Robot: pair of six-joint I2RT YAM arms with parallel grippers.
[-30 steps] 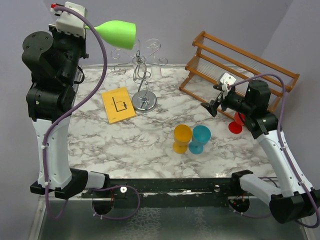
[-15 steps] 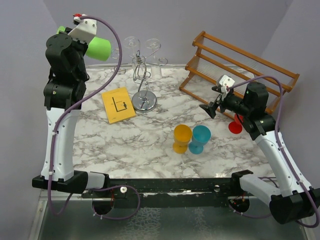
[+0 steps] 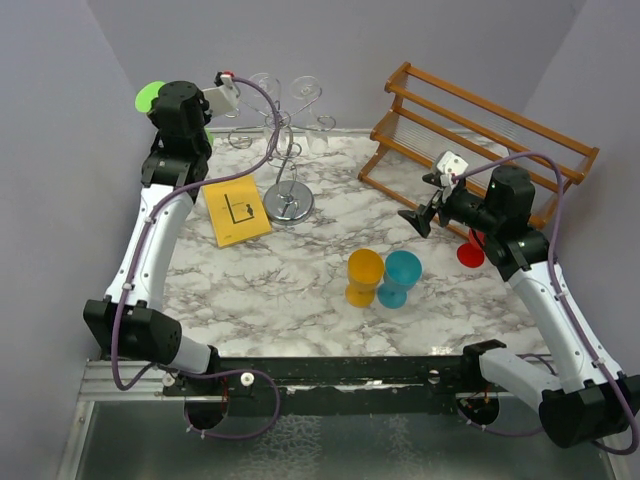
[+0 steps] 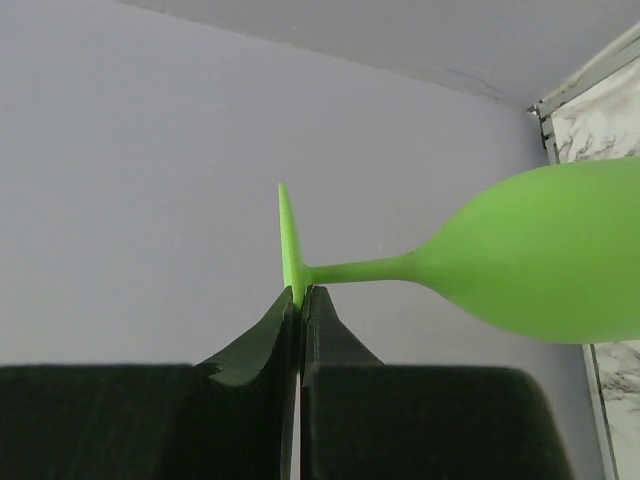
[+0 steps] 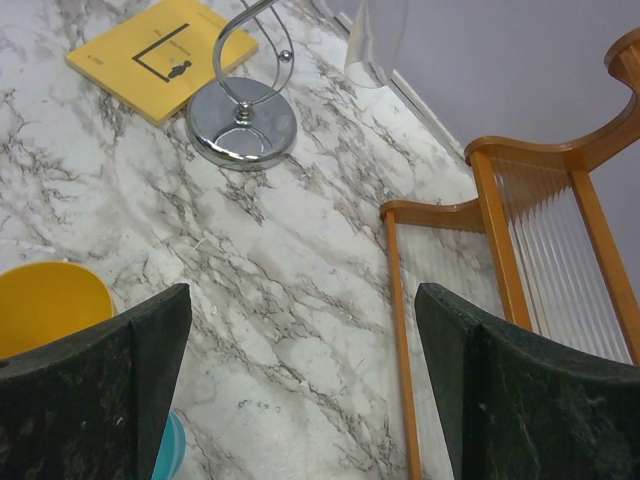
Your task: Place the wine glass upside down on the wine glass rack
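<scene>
The green wine glass (image 4: 540,250) is held by the rim of its round foot in my left gripper (image 4: 300,295), which is shut on it; the glass lies sideways, bowl to the right. In the top view only a green round part (image 3: 150,97) shows behind the left wrist, high at the back left, left of the wine glass rack (image 3: 288,203). The chrome rack's scroll arms carry clear glasses (image 3: 305,90). Its disc base also shows in the right wrist view (image 5: 243,135). My right gripper (image 3: 420,215) is open and empty above the marble, also in the right wrist view (image 5: 300,390).
A yellow card (image 3: 236,209) lies left of the rack's base. A yellow cup (image 3: 364,277) and a blue cup (image 3: 401,277) stand mid-table. A wooden slatted rack (image 3: 480,140) is at the back right; a red glass (image 3: 470,250) sits by the right arm.
My left arm has stretched toward the back and its wrist has turned; the green glass came down from higher up and is still left of the rack, now mostly hidden. The right arm stayed still.
</scene>
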